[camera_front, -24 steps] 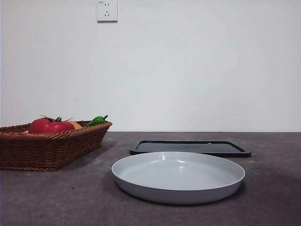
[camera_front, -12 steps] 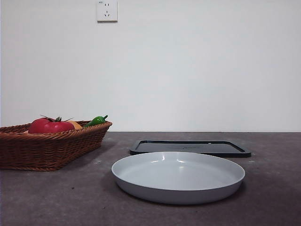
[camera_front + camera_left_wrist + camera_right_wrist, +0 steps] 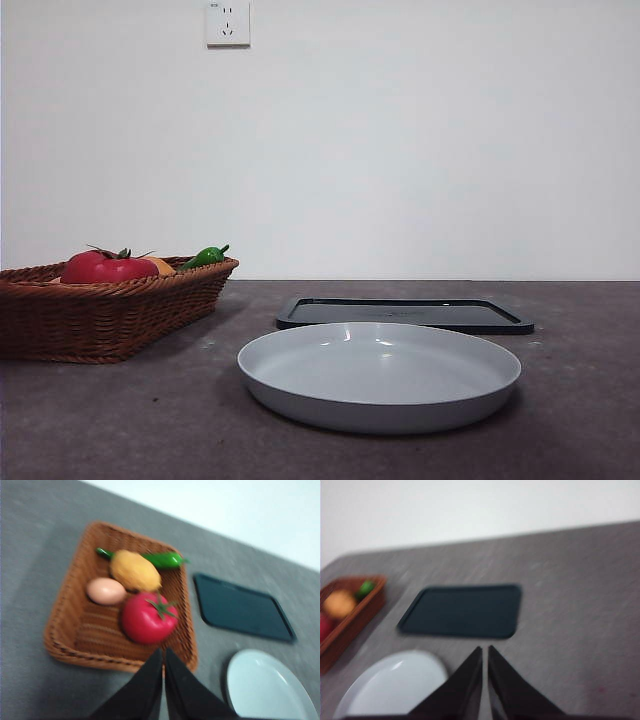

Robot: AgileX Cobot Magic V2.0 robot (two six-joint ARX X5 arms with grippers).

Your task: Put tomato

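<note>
The left gripper [image 3: 163, 652] hangs above the near rim of the wicker basket [image 3: 65, 620], its two black jaws pressed together and holding nothing. Just beyond its tips the tomato [image 3: 148, 619] lies inside the basket, touching a yellow-orange fruit [image 3: 135, 571], with a pale egg [image 3: 105, 590] beside it and a green pepper [image 3: 162, 559] at the far wall. The right gripper [image 3: 484, 650] hovers with jaws closed and empty, between the grey plate [image 3: 395, 685] and the dark tray [image 3: 462, 611], well apart from the tomato.
</note>
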